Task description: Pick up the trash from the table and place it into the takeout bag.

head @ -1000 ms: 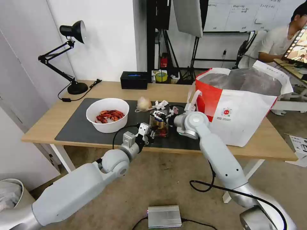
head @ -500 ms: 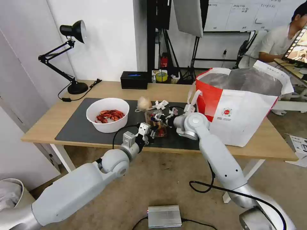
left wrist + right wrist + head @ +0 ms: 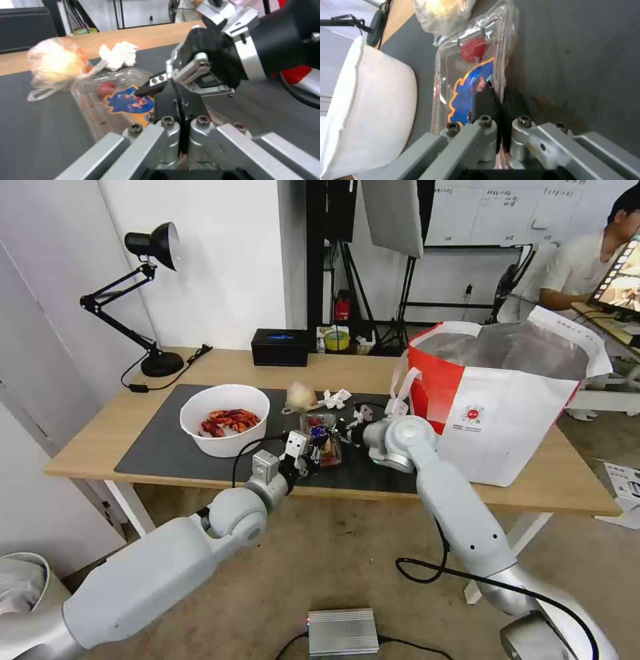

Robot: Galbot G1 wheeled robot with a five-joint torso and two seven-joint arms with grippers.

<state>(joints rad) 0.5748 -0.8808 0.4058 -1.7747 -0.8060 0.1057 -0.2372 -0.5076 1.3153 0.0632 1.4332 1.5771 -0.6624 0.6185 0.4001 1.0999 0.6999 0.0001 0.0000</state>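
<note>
I've got both hands on the clear two-compartment plastic tray (image 3: 322,437) with a blue-and-orange sticker and red scraps inside. It sits on the dark grey mat (image 3: 167,443) near the middle of the light wooden surface (image 3: 100,440), toward the front edge. In the right wrist view the right hand (image 3: 501,125) has its black fingers clamped together on the tray's thin rim (image 3: 476,82). The left hand (image 3: 180,117) reaches the tray's near end; its fingers look pressed together, but I cannot tell for sure whether the tray rim is between them.

Around it:
- white round bowl (image 3: 225,419) with red crayfish shells, on the mat toward the left edge, near the tray
- beige wrapped ball (image 3: 301,396) in clear film, just behind the tray toward the back edge; in the left wrist view the wrap looks like it touches the tray
- crumpled white tissue (image 3: 335,398) beside the ball
- big boxy white takeout bag (image 3: 507,400) with red side panel and silver lining, open, at the right end of the surface; the right arm's wrist is between it and the tray
- black box (image 3: 279,347) and black desk lamp (image 3: 143,300) along the back edge

Tray long axis runs roughly front edge to back edge, and it looks flat or nearly so.
</note>
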